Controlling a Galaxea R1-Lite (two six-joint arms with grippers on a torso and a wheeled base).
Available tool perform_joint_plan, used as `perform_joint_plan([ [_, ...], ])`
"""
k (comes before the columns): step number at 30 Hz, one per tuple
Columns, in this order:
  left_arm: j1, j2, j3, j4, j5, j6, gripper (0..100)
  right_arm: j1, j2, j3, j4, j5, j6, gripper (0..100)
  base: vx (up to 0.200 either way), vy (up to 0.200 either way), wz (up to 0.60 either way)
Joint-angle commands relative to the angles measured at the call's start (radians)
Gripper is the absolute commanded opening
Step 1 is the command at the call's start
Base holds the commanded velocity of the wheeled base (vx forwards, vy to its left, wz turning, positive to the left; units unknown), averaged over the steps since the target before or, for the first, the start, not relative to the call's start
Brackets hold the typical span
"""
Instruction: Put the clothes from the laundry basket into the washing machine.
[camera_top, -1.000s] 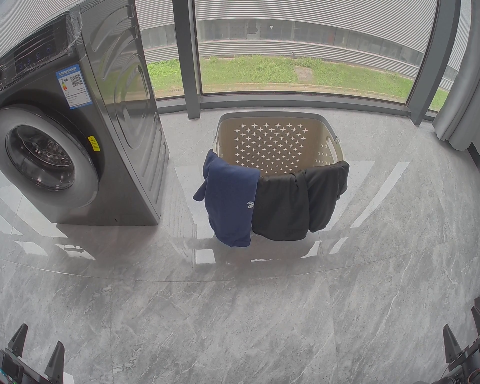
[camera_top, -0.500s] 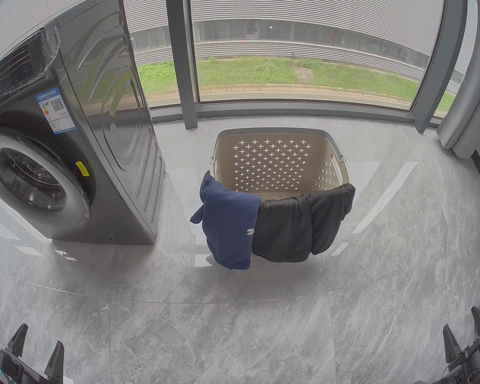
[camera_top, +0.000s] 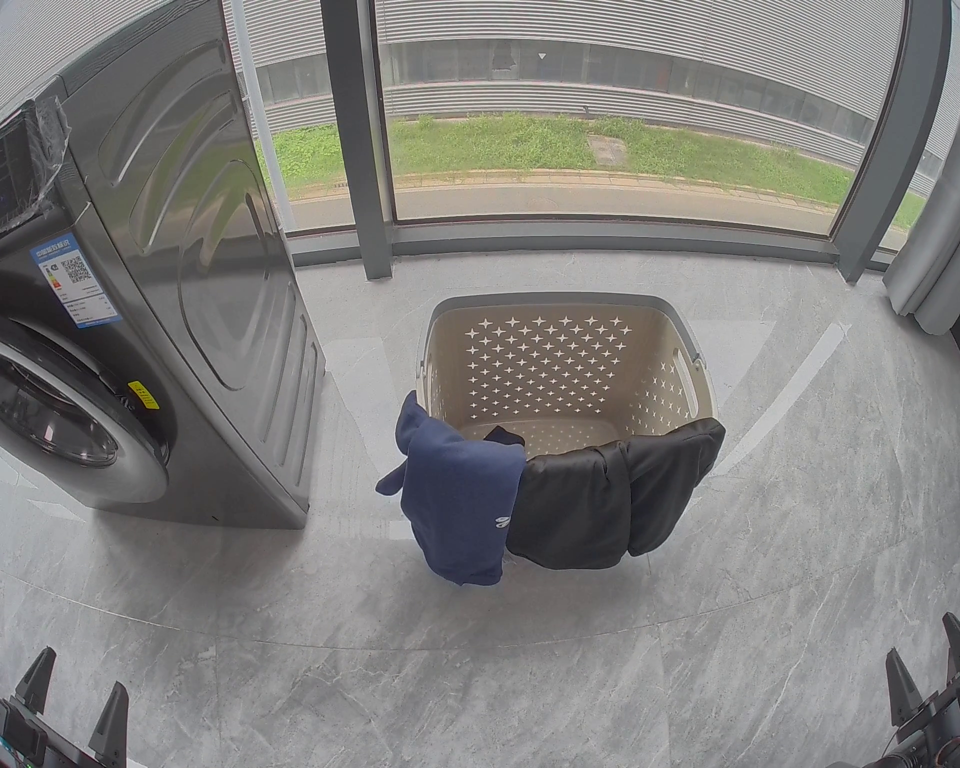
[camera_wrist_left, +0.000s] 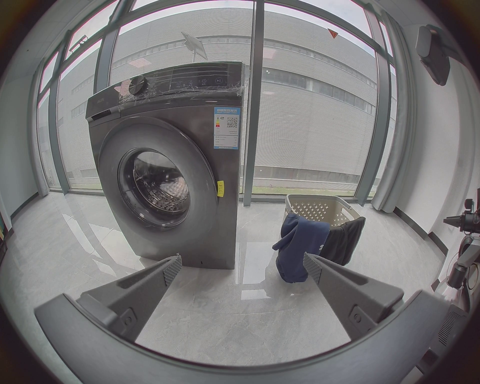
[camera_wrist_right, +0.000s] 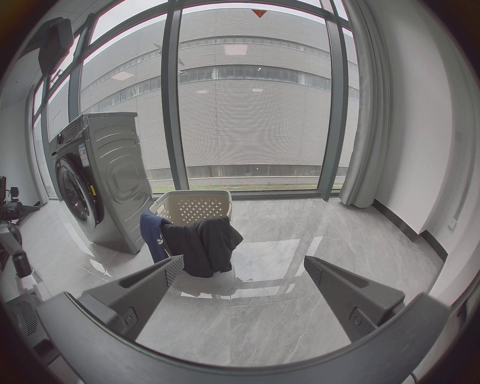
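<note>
Here the laundry basket (camera_top: 552, 345) stands on the floor, near the floor's far edge under the window wall (camera_top: 600, 120). It is beige, with star-shaped holes in its walls. Two pieces of clothing hang over its near rim, side by side and touching. The blue garment (camera_top: 458, 510) drapes over the near-left corner of the rim and falls down the outside towards the floor. The black garment (camera_top: 590, 500) covers the rest of the near rim as far as the right corner. A small fold of dark cloth (camera_top: 505, 436) lies just inside the rim, behind the blue piece.

The washing machine (camera_top: 215, 300) stands on the floor to the left of the basket, apart from it, with a strip of bare floor between them. Its round door (camera_wrist_left: 159, 186) is shut, and the drum shows through the glass.

The left tool (camera_top: 80, 672) sits low by the floor's near-left edge, its fingers (camera_wrist_left: 150, 282) spread wide and holding nothing. The right tool (camera_top: 920, 640) sits by the near-right edge, likewise open and empty, its fingers (camera_wrist_right: 350, 290) well apart. Both tools are well apart from the basket and the clothes.
</note>
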Motion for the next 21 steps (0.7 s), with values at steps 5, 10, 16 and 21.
perform_joint_plan([
  [5,0.0,-0.018,0.016,0.0,0.001,0.0,100,0.002,-0.017,0.018,0.0,0.0,0.0,100,0.0,-0.12,0.0],
  [10,0.0,-0.018,0.016,0.0,0.001,0.0,100,0.002,-0.017,0.018,0.0,0.0,-0.002,100,0.0,-0.2,0.0],
  [16,0.0,-0.018,0.016,0.0,0.002,0.0,100,0.002,-0.017,0.018,0.0,0.0,0.0,100,0.0,-0.133,0.0],
  [21,0.0,-0.018,0.016,0.0,0.002,0.0,100,0.002,-0.017,0.018,0.0,0.0,0.0,100,0.0,0.0,0.0],
])
